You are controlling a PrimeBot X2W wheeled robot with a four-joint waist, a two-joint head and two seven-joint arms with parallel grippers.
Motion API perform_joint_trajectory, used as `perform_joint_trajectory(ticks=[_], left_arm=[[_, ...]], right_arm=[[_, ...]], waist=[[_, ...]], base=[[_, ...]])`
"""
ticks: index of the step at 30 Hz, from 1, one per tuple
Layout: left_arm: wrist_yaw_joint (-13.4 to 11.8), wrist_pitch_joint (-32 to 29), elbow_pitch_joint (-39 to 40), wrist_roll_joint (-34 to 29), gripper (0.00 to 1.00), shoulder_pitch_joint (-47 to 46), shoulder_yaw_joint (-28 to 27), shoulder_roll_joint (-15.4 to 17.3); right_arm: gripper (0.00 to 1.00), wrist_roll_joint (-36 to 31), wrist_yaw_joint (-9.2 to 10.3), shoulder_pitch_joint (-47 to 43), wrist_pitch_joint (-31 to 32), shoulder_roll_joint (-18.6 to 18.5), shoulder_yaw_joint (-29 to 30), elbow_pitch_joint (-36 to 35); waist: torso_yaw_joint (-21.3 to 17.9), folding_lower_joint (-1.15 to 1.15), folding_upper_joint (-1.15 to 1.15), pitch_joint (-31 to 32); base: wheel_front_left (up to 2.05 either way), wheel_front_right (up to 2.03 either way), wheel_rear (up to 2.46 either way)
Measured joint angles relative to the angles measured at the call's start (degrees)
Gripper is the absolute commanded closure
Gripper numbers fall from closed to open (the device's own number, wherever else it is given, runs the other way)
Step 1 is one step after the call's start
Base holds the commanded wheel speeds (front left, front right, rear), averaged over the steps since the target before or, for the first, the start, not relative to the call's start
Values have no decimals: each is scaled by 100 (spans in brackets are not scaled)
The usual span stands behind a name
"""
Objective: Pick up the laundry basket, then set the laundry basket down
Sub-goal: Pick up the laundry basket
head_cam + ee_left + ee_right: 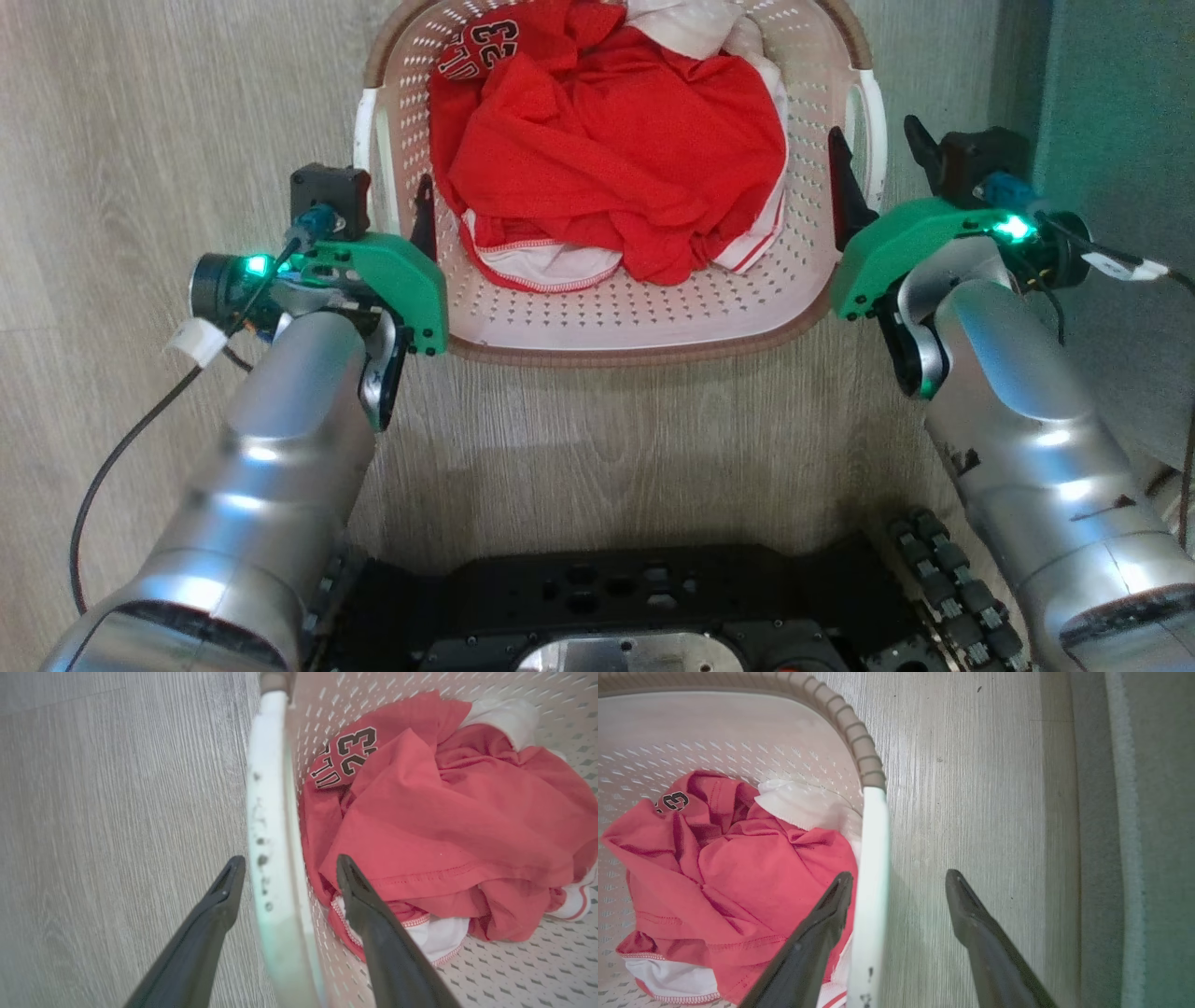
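The laundry basket is moulded in smooth, faintly glossy cream plastic, perforated throughout. Its rim is textured in a brown woven look, and the left handle is smooth white plastic marked with dark specks. Soft matt red cloth is crumpled inside. The floor is finished in matt grey wood grain. The forearms are cased in glossy silver, and the fingers are matt and dark.

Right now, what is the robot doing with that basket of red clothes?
The robot has one arm on each side of the laundry basket, which sits on the wooden floor with red and white clothes inside. The left gripper is open around the basket's left white handle, one finger inside the basket and one outside. The right gripper is open around the right handle the same way. Neither has squeezed shut yet, so the basket is not lifted.
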State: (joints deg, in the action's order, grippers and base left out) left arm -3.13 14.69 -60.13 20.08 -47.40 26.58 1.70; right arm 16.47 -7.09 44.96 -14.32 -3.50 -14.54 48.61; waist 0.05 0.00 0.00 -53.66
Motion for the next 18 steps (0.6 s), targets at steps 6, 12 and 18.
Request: perform_joint_trajectory(ticks=[6,12,18], left_arm=[[-102,0,-4,333,0,-29,297,-3],[-243,0,37,634,0,-133,612,-3],[-322,0,21,920,89,-172,859,-4]], right_arm=[[15,121,0,130,0,-2,-73,243],[62,330,0,299,-38,-5,-210,544],[100,558,-13,494,-43,-1,-330,831]], waist=[[45,0,0,-54],[107,-1,0,-110],[143,-1,0,-111]], base=[[0,0,0],[0,0,0],[0,0,0]])
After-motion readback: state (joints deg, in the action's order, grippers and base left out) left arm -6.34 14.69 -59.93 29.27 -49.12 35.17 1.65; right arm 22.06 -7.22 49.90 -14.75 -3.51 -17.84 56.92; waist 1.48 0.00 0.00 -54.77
